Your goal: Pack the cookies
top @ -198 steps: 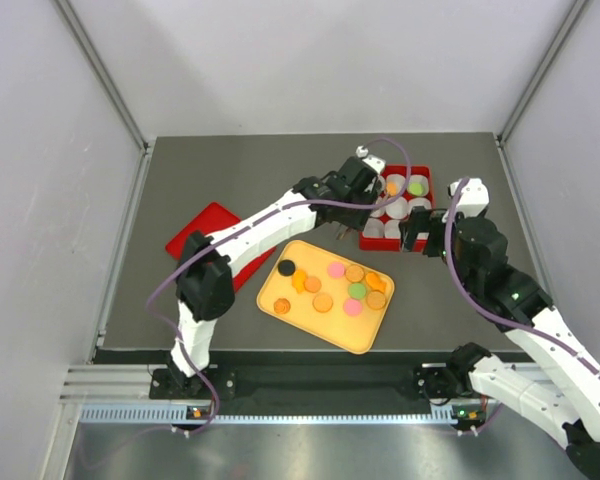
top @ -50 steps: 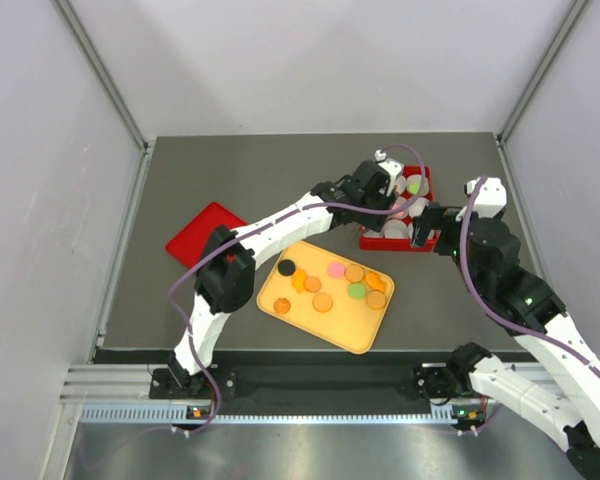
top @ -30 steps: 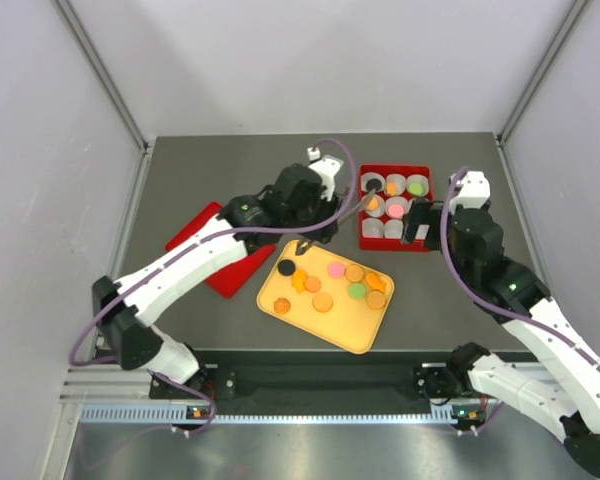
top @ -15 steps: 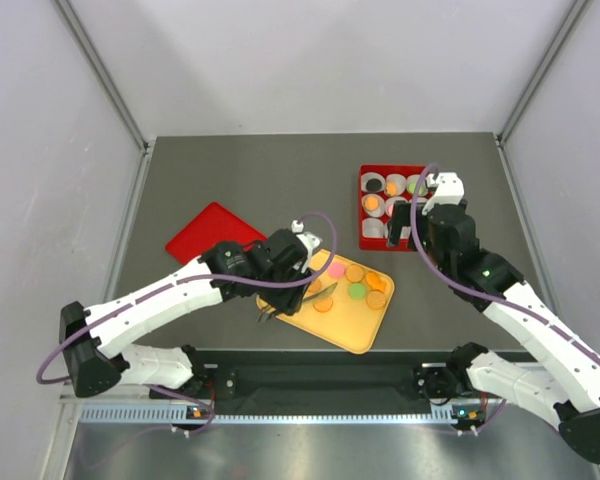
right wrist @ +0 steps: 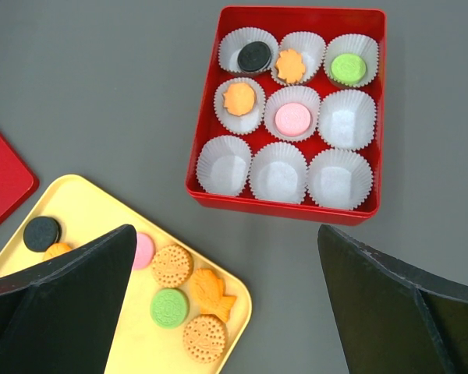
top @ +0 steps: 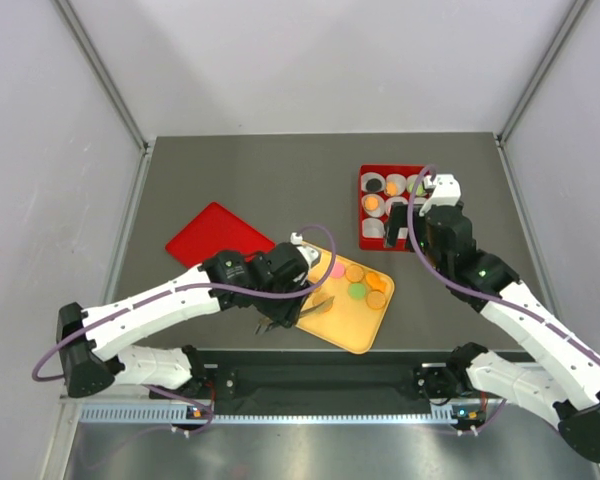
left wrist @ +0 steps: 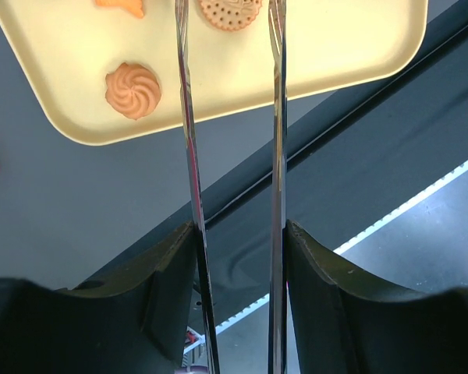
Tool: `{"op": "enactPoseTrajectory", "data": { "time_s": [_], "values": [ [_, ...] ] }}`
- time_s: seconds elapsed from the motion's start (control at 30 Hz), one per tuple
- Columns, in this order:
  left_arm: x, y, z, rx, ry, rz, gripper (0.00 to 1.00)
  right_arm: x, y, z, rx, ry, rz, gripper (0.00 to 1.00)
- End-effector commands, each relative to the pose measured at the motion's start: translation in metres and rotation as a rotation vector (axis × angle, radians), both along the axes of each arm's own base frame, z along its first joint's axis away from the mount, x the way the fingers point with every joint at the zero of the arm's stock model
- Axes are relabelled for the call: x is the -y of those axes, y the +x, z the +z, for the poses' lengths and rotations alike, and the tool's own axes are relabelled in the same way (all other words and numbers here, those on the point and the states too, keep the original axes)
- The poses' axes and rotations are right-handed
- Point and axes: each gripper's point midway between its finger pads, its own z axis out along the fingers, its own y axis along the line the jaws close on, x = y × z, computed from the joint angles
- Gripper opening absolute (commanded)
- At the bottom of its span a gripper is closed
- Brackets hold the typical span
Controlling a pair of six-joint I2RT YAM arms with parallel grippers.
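1. The left claw (top: 318,304) hung over the lower left part of the yellow tray (right wrist: 93,204). Its long thin fingers (left wrist: 189,156) were parted and gripped nothing: released.
2. In its wrist view the fingertips ran off the top edge. A round tan cookie (left wrist: 230,12) sat framed between the fingers, with a gap on each side. An orange swirl (left wrist: 132,89) lay to their left on the tray.
3. The right claw (right wrist: 225,234) hovered between the tray and the red box (right wrist: 285,209), spread wide and empty.
4. The box stood at upper right of the right wrist view, with nine white cups (right wrist: 278,170) in three rows.
5. Five cookies (right wrist: 292,118) were packed, one to a cup. The top row held black, orange and green. The middle row held orange and pink, with its right cup bare. The bottom row's three cups held nothing.
6. The rest lay loose on the tray at lower left: black, pink, green, two tan rounds and a fish-shaped orange one. Another orange one was half hidden by the claw.
7. A red lid (top: 215,232) lay flat on the tabletop (top: 280,180), upper left of the tray.
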Motion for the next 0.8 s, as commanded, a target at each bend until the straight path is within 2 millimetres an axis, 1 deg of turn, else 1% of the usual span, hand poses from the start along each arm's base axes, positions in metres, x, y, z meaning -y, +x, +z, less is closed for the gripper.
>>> {"op": "enactPoseTrajectory", "data": {
  "time_s": [0.0,0.2,0.6,0.67,0.77],
  "values": [
    [0.010,0.005,-0.003,0.019,-0.014,0.011,0.52,-0.002,0.003,0.014,0.048,0.037,-0.002,1.00],
    [0.015,0.008,-0.014,0.015,0.014,0.001,0.52,0.001,0.000,0.014,0.053,0.032,-0.004,1.00],
    [0.022,0.008,-0.022,0.017,0.041,-0.027,0.51,0.003,0.000,0.014,0.055,0.024,-0.008,1.00],
    [0.022,0.008,-0.023,0.017,0.048,-0.029,0.49,0.002,0.000,0.014,0.054,0.025,-0.005,1.00],
    [0.022,0.008,-0.020,0.017,0.049,-0.035,0.42,0.002,0.000,0.016,0.057,0.026,-0.005,1.00]
  ]
}}
